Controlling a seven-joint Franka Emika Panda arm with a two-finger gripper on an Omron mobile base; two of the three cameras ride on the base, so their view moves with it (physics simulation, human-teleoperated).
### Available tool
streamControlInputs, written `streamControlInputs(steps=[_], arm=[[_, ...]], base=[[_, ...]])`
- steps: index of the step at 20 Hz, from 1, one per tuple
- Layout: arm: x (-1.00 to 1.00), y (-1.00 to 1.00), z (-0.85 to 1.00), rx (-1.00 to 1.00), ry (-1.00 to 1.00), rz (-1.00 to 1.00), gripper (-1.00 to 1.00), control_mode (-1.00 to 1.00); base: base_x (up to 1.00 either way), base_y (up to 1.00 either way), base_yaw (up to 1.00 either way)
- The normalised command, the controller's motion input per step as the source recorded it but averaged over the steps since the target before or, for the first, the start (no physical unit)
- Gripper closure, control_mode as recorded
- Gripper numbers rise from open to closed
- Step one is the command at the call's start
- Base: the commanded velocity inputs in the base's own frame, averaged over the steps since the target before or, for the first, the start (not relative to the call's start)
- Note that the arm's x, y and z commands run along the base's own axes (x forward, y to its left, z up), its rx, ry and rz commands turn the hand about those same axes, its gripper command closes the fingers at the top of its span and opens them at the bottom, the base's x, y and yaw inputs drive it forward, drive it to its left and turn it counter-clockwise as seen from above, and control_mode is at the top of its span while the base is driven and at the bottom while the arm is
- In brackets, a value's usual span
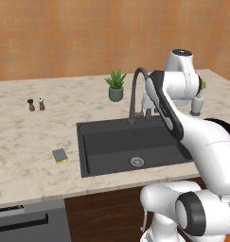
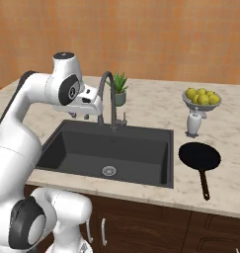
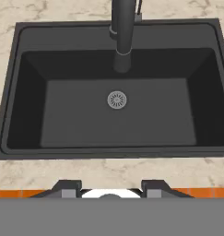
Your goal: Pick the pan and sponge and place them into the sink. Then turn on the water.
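bench (image 1: 31, 137): pale marbled stone, running the width of the room under an orange wall, with dark wooden cabinets below.
sink (image 2: 57, 143): dark grey basin recessed in the bench, holding nothing but its round drain; tall gooseneck faucet (image 2: 109, 96) rising at its back edge.
pan (image 2: 199, 157): black, lying flat on the bench just right of the sink, handle pointing toward the front edge; white soap dispenser (image 2: 193, 123) and a bowl of lemons (image 2: 201, 97) sitting behind it.
potted plant (image 1: 116, 85): sitting behind the faucet.
tool (image 2: 87, 112): hanging above the sink's middle, looking down into the basin; fingers standing somewhat apart, gripping nothing.
sponge (image 1: 60, 155): green over yellow, lying on the bench just left of the sink.
shakers (image 1: 36, 104): a pair, standing far left.
judgement: pan is lying well to the tool's right, sponge to its left and nearer; neither is in the sink yet.
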Motion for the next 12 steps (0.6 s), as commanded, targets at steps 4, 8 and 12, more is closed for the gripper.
streamControlInputs(steps=[4,8,12], arm=[[-0.18,-0.26,-0.01,0.03,-0.07,0.0,-1.0,-1.0],[-0.31,-0.6,-0.15,0.06,-0.09,0.0,-1.0,-1.0],[-0.28,-0.63,-0.3,-0.01,-0.03,0.0,-1.0,-1.0]], base=[[0.0,0.0,0.0],[0.0,0.0,0.0],[0.0,0.0,0.0]])
